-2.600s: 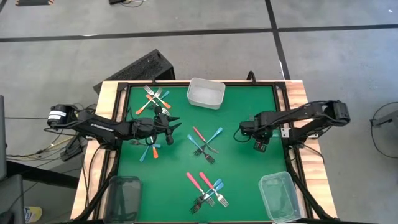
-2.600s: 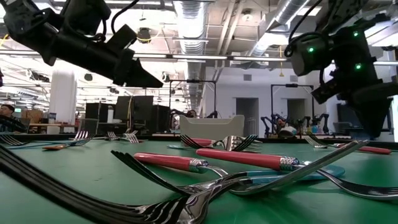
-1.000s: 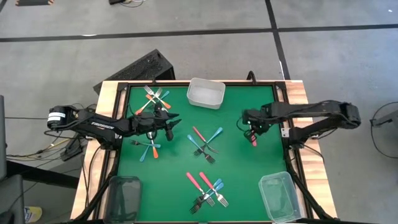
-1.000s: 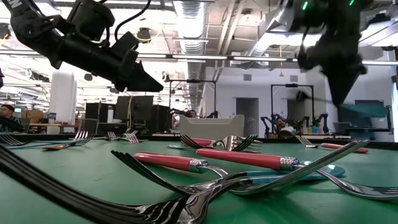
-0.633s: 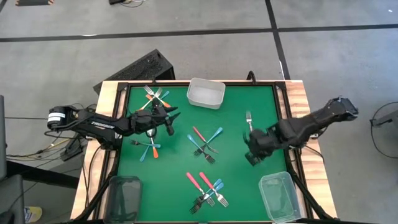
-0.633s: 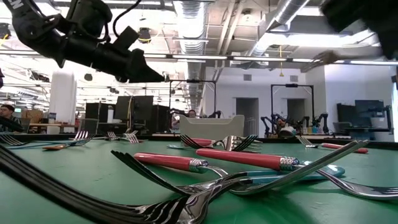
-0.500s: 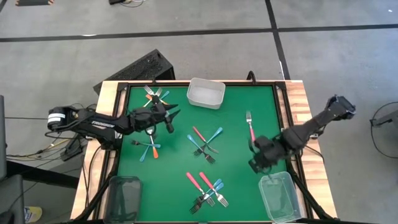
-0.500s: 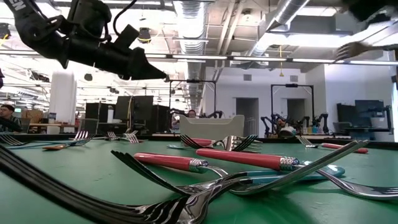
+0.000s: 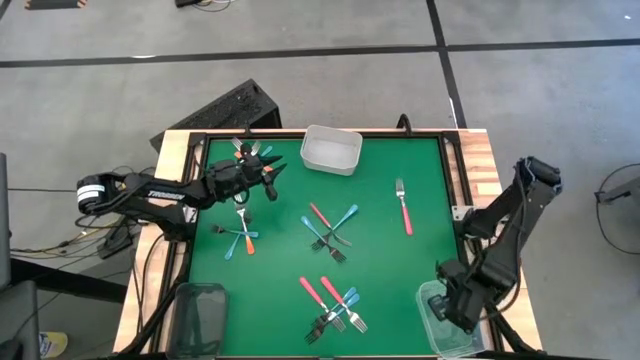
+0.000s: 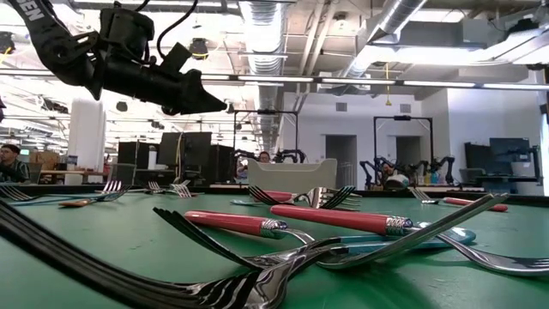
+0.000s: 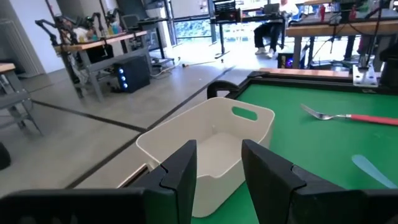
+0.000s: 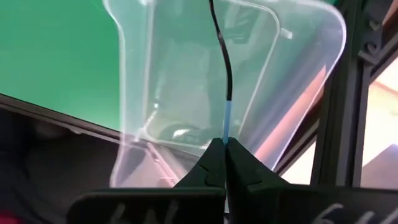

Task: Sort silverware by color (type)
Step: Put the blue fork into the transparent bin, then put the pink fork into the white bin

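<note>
At the high view's lower right, the right gripper (image 9: pixel 452 297) hangs over a clear tub (image 9: pixel 450 330), fingers pinched together on a teal-blue fork (image 12: pixel 226 93) dangling into it. Forks (image 9: pixel 333 305) litter the green mat (image 9: pixel 400 270); a pink-red fork (image 9: pixel 403 207) lies apart at right. At upper left, the left gripper (image 9: pixel 268 177), fingers parted and empty, faces the white tub (image 9: pixel 331 148).

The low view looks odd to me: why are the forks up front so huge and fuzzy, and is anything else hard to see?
In the low view, the nearest forks lie right by the lens, so they loom out of focus; the ceiling lights glare. In the right wrist view, the clear tub is see-through, with pale reflections.
</note>
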